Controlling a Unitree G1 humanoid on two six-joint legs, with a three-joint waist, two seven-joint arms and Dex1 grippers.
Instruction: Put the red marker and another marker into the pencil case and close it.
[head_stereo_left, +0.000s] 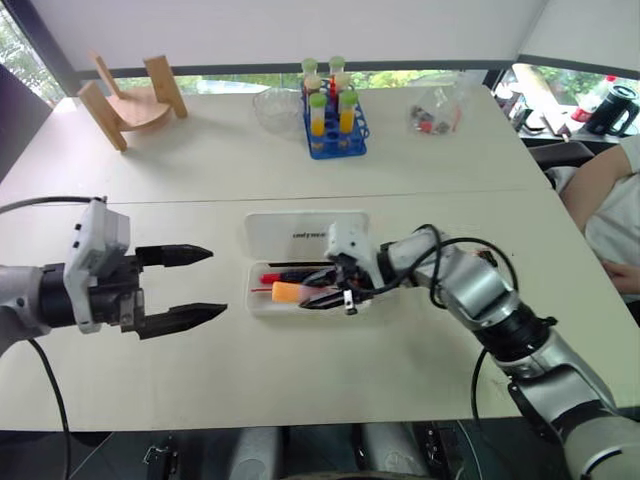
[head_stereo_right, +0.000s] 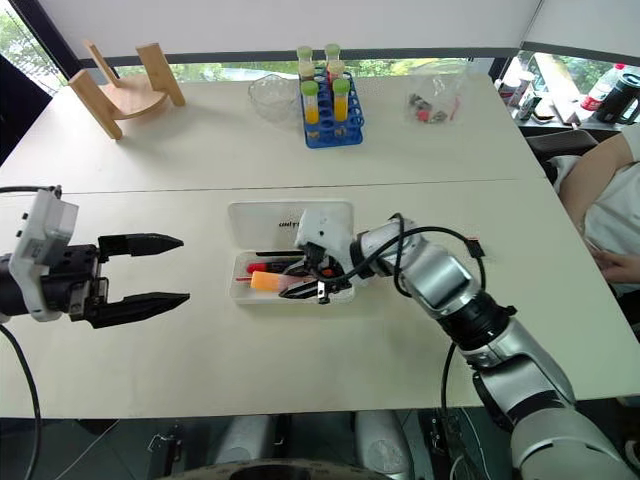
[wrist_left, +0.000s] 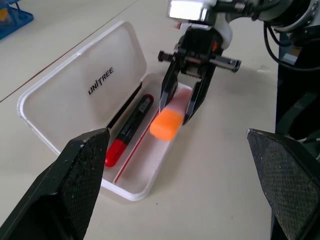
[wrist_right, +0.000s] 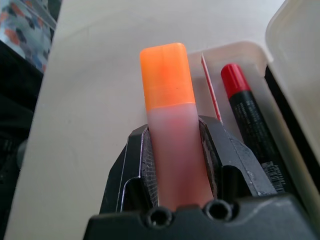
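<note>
We have the left gripper nearest us, hovering over the tabletop's near-left part with its two black fingers spread wide and nothing between them, well apart from the pencil case. That case lies open near the middle of the tabletop, its lid laid flat toward the far edge. Our right gripper reaches in over the tray from the right, its fingers clamped on the pale pink body of the other marker, the orange cap pointing toward the left edge. We judge the task roughly half done: the red marker already lies inside the tray, the second marker is held low over the tray but not yet let go, and the lid is not yet closed. Whether the held marker touches the tray floor we cannot tell. The left wrist view gives us what the head views do not: the lettering on the inside of the lid, the red marker lying along the hinge side with a thin red pen beside it, and the orange cap sitting above the tray's outer wall. The right wrist view shows the grip itself, the pads pressed against both sides of the pink barrel. Toward the far edge stand a blue rack of tubes and a wooden stand at the far-left corner.
</note>
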